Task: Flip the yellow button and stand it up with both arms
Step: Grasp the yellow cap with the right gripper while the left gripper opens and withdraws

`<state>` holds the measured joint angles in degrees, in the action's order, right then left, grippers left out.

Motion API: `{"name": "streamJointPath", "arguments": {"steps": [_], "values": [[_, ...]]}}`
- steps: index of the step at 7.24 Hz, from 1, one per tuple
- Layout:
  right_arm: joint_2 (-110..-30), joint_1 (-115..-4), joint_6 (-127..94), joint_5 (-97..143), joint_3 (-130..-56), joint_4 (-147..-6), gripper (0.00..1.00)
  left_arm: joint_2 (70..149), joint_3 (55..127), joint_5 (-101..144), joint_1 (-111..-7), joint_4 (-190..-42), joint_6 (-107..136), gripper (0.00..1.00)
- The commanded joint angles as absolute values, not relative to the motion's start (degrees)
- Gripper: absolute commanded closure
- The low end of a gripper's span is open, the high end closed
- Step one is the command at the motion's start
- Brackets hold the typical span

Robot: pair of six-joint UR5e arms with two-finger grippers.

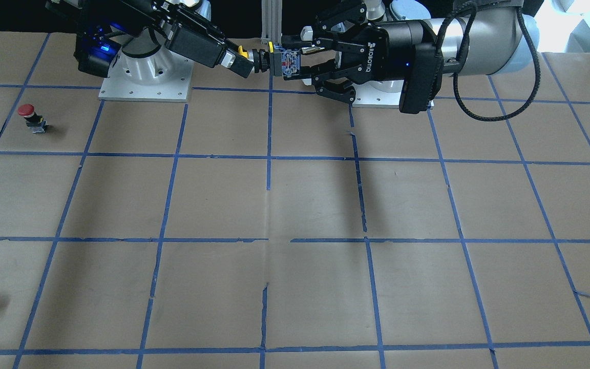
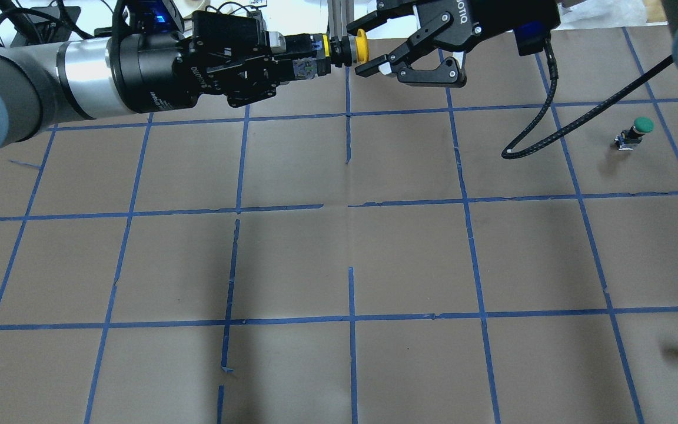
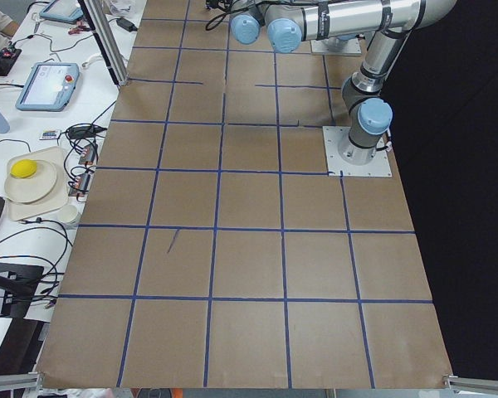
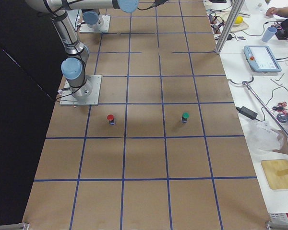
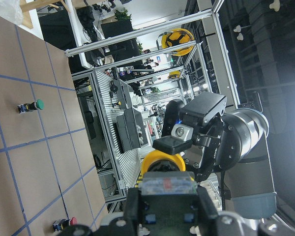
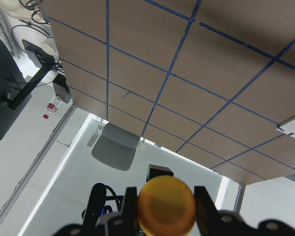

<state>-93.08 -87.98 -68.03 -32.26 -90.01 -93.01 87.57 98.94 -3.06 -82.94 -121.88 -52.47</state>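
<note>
Left claw [image 2: 311, 60] pinches the yellow button's [image 2: 361, 47] blocky body; right claw [image 2: 367, 47], its round cap. Brown blue-gridded desk [image 2: 409, 259].

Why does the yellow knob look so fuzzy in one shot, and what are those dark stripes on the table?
Right wrist view: the yellow button fills the bottom edge, seemingly very near the lens, so it is out of focus while the far table is sharp. Front-facing and overhead views: the dark bands are soft shadows lying across the table. Front-facing view: the top right corner is washed out white.
</note>
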Motion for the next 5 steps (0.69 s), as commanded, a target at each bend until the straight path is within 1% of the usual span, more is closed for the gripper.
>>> {"name": "streamJointPath", "arguments": {"steps": [1, 4, 5], "values": [[-92.99, -87.89, -68.03, -32.43, -89.91, -93.16, 0.78, 87.45, 98.96, -3.34, -84.54, -122.08, -52.12, 0.0], [-92.9, -82.82, -66.28, -33.48, -89.74, -93.6, 0.81, 88.15, 97.91, -3.69, -84.82, -121.64, -49.22, 0.0], [-92.9, -79.92, -60.53, -37.58, -89.91, -92.82, 0.81, 88.42, 97.82, -4.56, -84.73, -121.55, -49.13, 0.0]]}}
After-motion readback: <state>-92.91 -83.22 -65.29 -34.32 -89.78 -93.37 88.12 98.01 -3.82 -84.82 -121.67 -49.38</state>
